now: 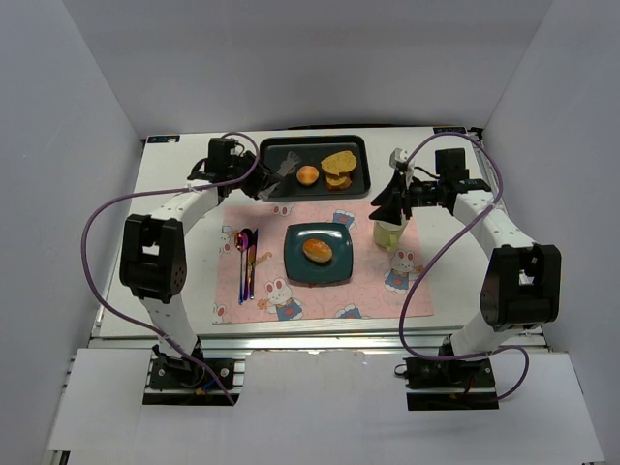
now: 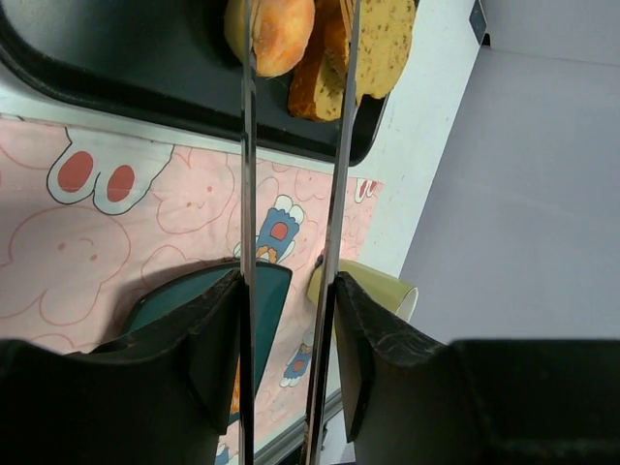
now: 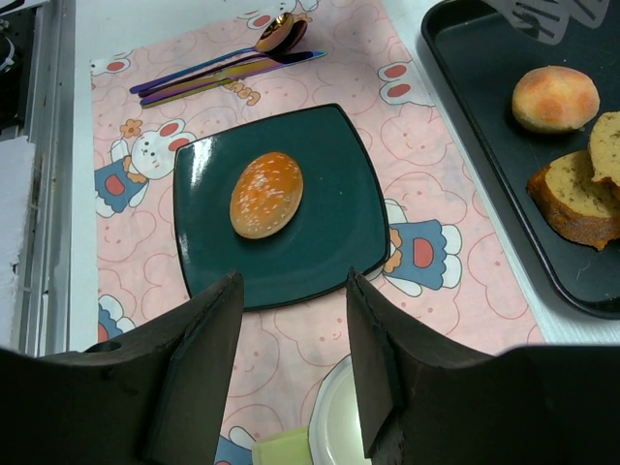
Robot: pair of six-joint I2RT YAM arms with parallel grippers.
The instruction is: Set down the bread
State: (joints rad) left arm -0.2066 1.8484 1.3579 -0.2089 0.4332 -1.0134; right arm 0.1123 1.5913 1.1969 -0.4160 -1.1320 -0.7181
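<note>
A flatter oval bun (image 1: 317, 250) lies on the teal plate (image 1: 334, 271); it also shows in the right wrist view (image 3: 266, 194). A rounder bun (image 1: 307, 175) sits in the black tray (image 1: 281, 153) and shows in both wrist views (image 2: 281, 34) (image 3: 554, 98). My left gripper (image 1: 260, 184) (image 2: 289, 281) is shut on metal tongs (image 1: 282, 171) (image 2: 341, 145). The tong arms reach toward the rounder bun, with their tips beside it. My right gripper (image 1: 389, 205) (image 3: 291, 281) is open and empty above a green cup (image 1: 389, 233).
Stacked toast slices (image 1: 339, 170) lie in the tray right of the rounder bun. Cutlery (image 1: 247, 257) lies on the pink placemat (image 1: 291, 302) left of the plate. The green cup (image 3: 339, 426) stands right of the plate. White walls enclose the table.
</note>
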